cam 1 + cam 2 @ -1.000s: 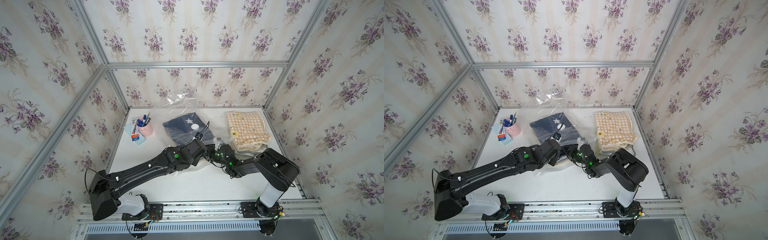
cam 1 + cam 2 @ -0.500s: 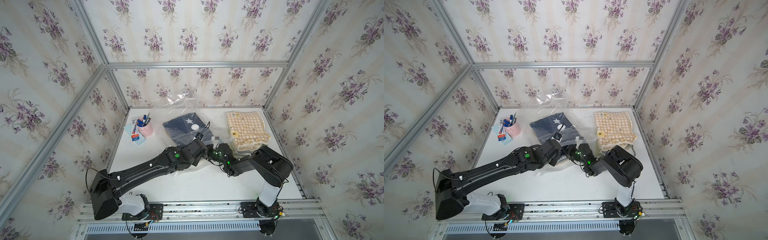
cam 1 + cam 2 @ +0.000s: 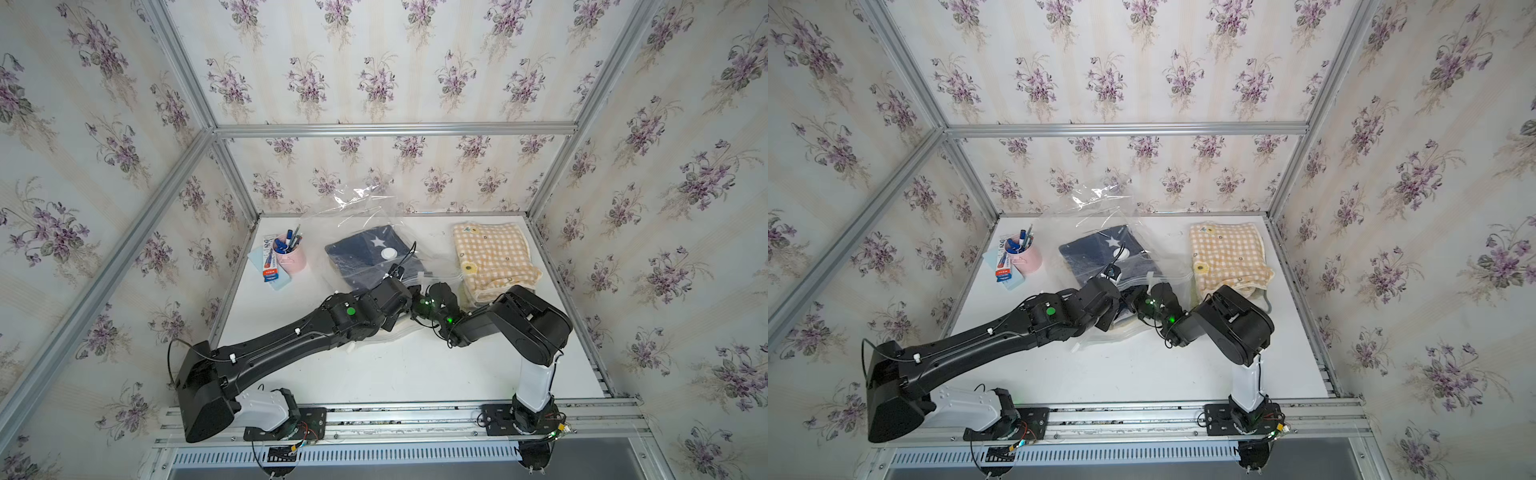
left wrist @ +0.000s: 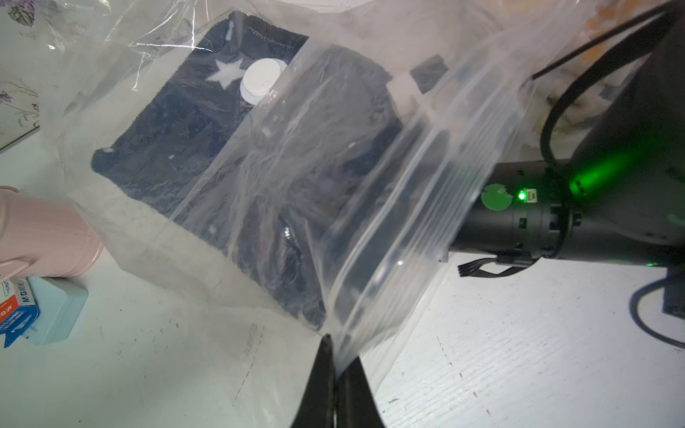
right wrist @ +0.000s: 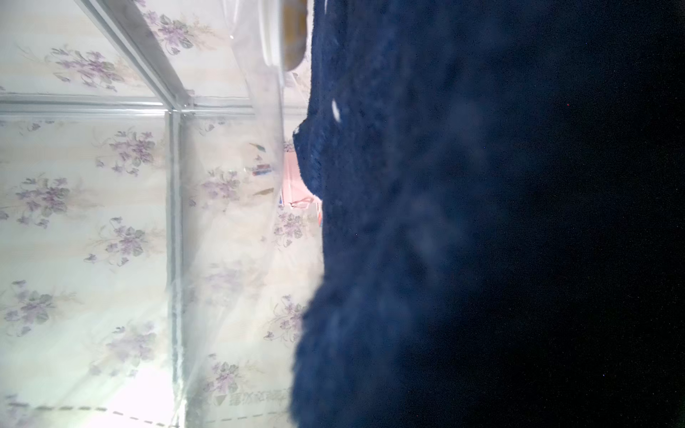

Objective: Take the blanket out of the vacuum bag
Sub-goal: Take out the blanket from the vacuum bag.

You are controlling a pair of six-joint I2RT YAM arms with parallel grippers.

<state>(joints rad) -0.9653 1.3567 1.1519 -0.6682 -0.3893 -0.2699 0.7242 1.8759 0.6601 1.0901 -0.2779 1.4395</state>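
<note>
Looking into the vacuum bag (image 3: 357,216), what does it contain?

One folded blanket (image 3: 365,259), dark blue and fluffy, with a white star. The bag is clear crinkly plastic with a round white valve (image 3: 389,253), and it lies mid-table (image 3: 374,374).

And the grippers?

The left gripper (image 4: 335,355) pinches the bag's zip edge. The right gripper (image 3: 417,287) is closed inside the bag's mouth; whether it holds fabric, I cannot tell.

Other containers?

A pink cup (image 3: 294,262) with pens.

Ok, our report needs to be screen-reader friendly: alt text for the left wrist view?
The left gripper pinches the zip edge of a clear vacuum bag holding a navy starred blanket under a white valve. The right arm reaches into the bag's mouth.
</note>
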